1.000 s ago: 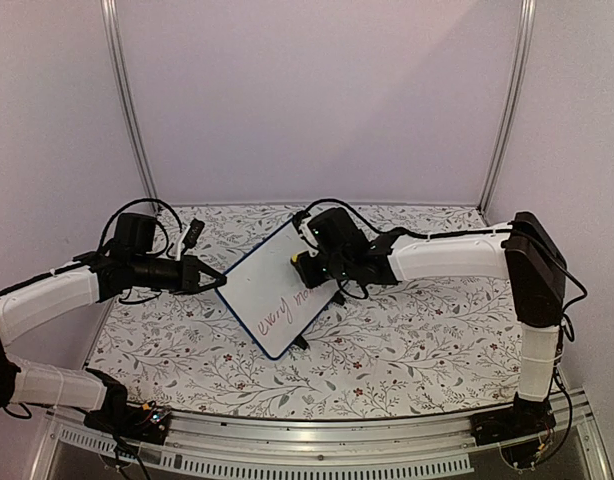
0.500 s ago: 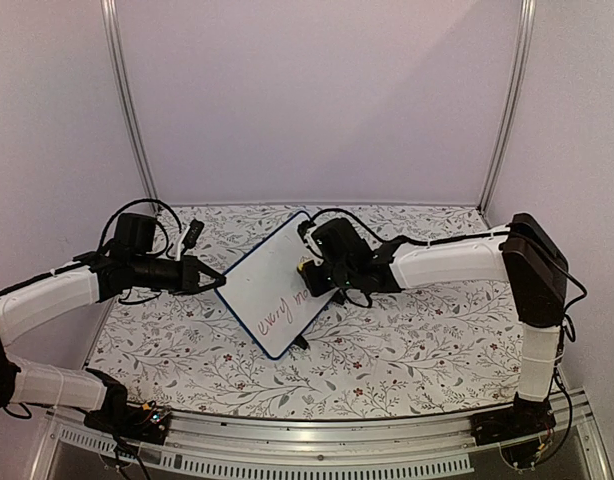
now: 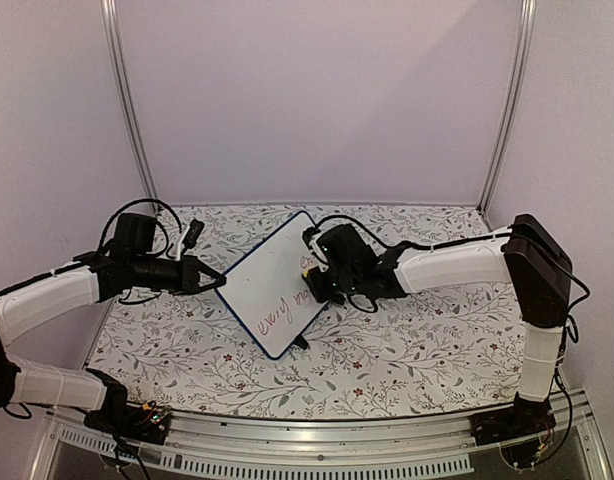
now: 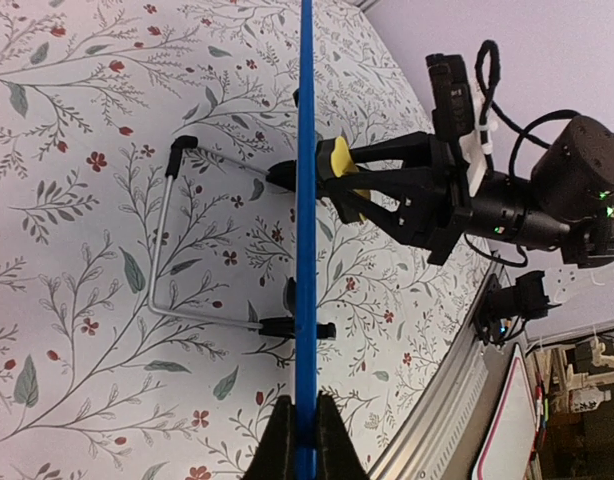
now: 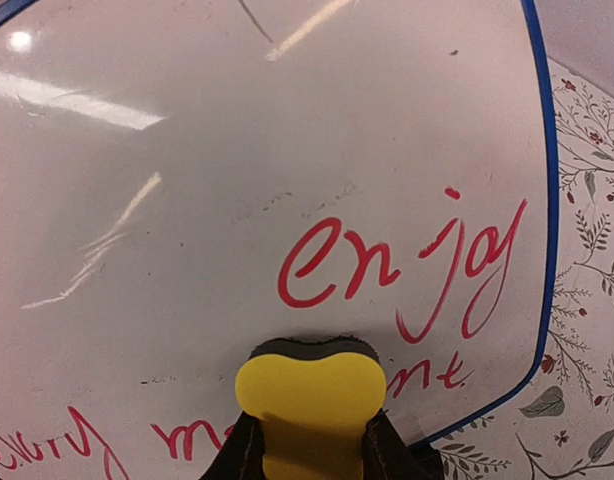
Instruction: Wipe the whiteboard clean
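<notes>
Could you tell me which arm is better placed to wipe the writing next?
Right: the right fingers hold the yellow eraser at the whiteboard, beside the red writing. The left fingers clamp the board's edge.

Red handwriting on whiteboard (image 5: 287, 120): "enjoy", "every"; third word partly hidden.

Left white-and-black arm (image 3: 47, 295) extends rightward, held low; left gripper (image 3: 217, 283) fingers pinched tight. Right white-and-black arm (image 3: 457, 262) bends at elbow, reaches leftward; right gripper (image 3: 309, 287) fingers clamped.
</notes>
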Robot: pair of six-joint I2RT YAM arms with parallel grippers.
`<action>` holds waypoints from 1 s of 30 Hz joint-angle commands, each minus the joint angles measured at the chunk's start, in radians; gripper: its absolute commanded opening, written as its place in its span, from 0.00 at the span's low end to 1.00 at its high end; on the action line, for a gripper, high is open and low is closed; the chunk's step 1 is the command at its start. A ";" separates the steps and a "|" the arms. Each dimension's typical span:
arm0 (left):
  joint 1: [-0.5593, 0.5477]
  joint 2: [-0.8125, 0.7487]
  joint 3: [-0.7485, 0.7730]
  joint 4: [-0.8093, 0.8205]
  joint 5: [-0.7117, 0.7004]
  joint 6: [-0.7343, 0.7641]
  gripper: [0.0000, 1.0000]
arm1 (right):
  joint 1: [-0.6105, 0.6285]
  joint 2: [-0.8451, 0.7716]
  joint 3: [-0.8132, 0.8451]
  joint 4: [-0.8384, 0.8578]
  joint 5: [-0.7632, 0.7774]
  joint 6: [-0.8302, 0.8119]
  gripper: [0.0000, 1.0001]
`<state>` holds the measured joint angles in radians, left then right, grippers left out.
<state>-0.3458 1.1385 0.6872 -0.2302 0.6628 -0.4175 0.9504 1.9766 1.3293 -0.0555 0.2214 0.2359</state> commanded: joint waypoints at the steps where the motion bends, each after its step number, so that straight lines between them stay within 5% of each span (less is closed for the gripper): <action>1: -0.004 -0.016 -0.003 0.028 0.045 0.020 0.00 | -0.001 -0.021 -0.071 0.017 -0.088 -0.001 0.20; 30: -0.004 -0.019 -0.005 0.028 0.043 0.020 0.00 | 0.061 0.030 0.052 0.004 -0.114 -0.079 0.20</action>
<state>-0.3458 1.1385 0.6872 -0.2249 0.6727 -0.4168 1.0039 1.9701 1.3899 -0.0345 0.1207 0.1631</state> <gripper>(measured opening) 0.030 0.254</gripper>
